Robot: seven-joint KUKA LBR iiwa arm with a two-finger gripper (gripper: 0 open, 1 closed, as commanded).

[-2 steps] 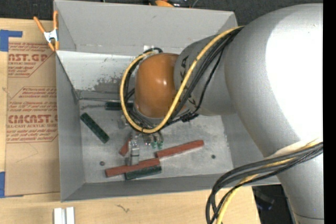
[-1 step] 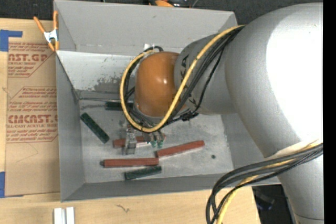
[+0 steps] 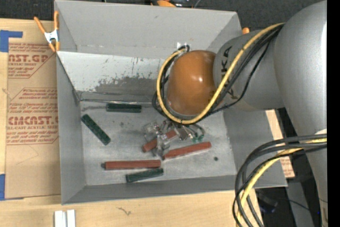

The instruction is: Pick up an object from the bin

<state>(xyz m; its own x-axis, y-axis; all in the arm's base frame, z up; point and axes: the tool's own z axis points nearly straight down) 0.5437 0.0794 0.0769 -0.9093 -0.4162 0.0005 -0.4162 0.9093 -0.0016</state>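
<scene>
We have a red stub (image 3: pixel 150 145) lying near the middle of the bin floor, a little towards the right. It is the piece nearest the end effector (image 3: pixel 162 134), which hangs low just above it and to its upper right. We cannot tell from here whether the end effector is spread or pressed together. Its metal parts overlap the stub's upper end, and we cannot tell whether they touch it or pinch it. Just to the right, a red bar (image 3: pixel 186 151) lies slanted, its left end close under the end effector and its right end pointing towards the right wall. A small green bit (image 3: pixel 200 139) peeks out just above that bar. Moving out, a second red bar (image 3: pixel 133 165) lies nearly level along the front of the floor. A green bar (image 3: pixel 144 175) lies just below it, close to the front wall. Over on the left, a green stick (image 3: pixel 95 129) lies on a diagonal, well apart from the rest. A green strip (image 3: pixel 123 108) lies level at the foot of the sloping back wall. Above the end effector we see the orange cover (image 3: pixel 191 82), ringed by yellow-and-black cables (image 3: pixel 162 80). The grey arm (image 3: pixel 297 61) comes in from the right over the bin (image 3: pixel 69 167), which sits on a wooden worktop (image 3: pixel 175 212).
</scene>
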